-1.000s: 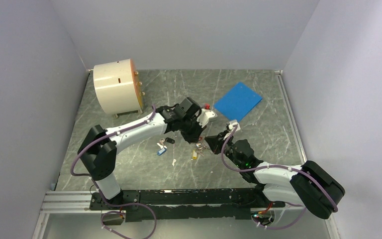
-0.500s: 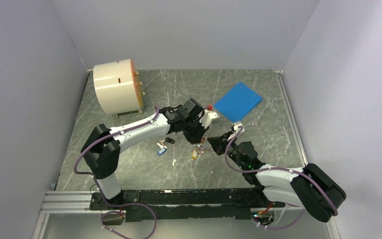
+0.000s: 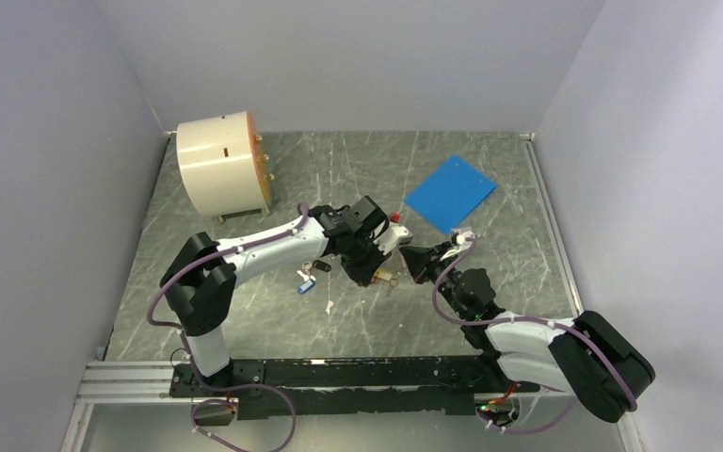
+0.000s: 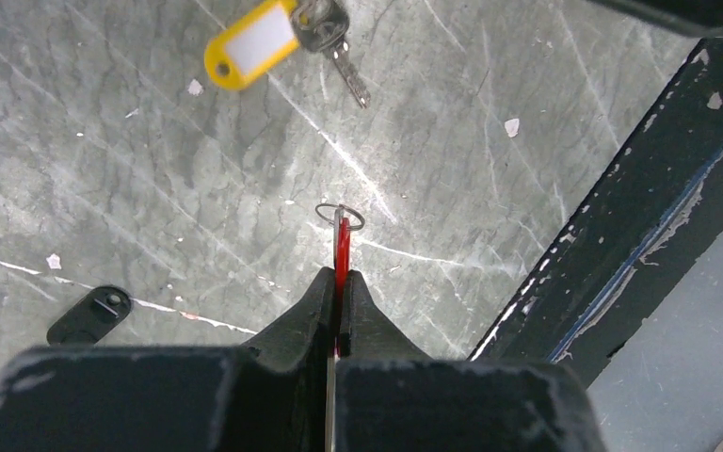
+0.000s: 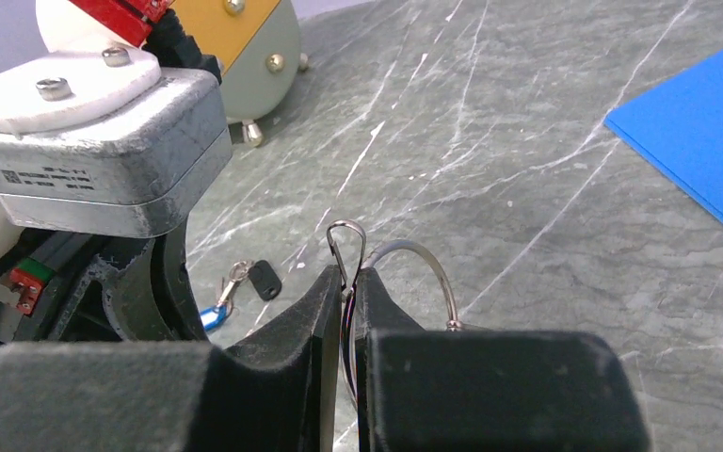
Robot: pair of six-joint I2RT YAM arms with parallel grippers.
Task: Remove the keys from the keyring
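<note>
1. Left wrist view: the left gripper (image 4: 339,282) has its jaws pressed together on a red tag (image 4: 342,252), seen edge-on. A small wire loop (image 4: 340,217) sits at the tag's far tip.
2. Beyond the tip, a yellow tag (image 4: 249,42) joined to a small key (image 4: 344,66) shows against the grey stone table (image 4: 151,169). I cannot tell whether it lies flat. A black tag (image 4: 89,315) lies on the table to the lower left.
3. Right wrist view: the right gripper (image 5: 346,282) has its jaws clamped on the keyring (image 5: 432,264). A narrow loop of wire pokes up between the fingertips, and the wider arc curves off to the right.
4. Top view: the two grippers are close together near the middle of the table. Whether they touch cannot be told.
5. A blue tag (image 3: 304,286) lies just left of the left gripper. A blue sheet (image 3: 450,193) lies farther back. A cream drum (image 3: 216,168) stands at the far left corner.
</note>
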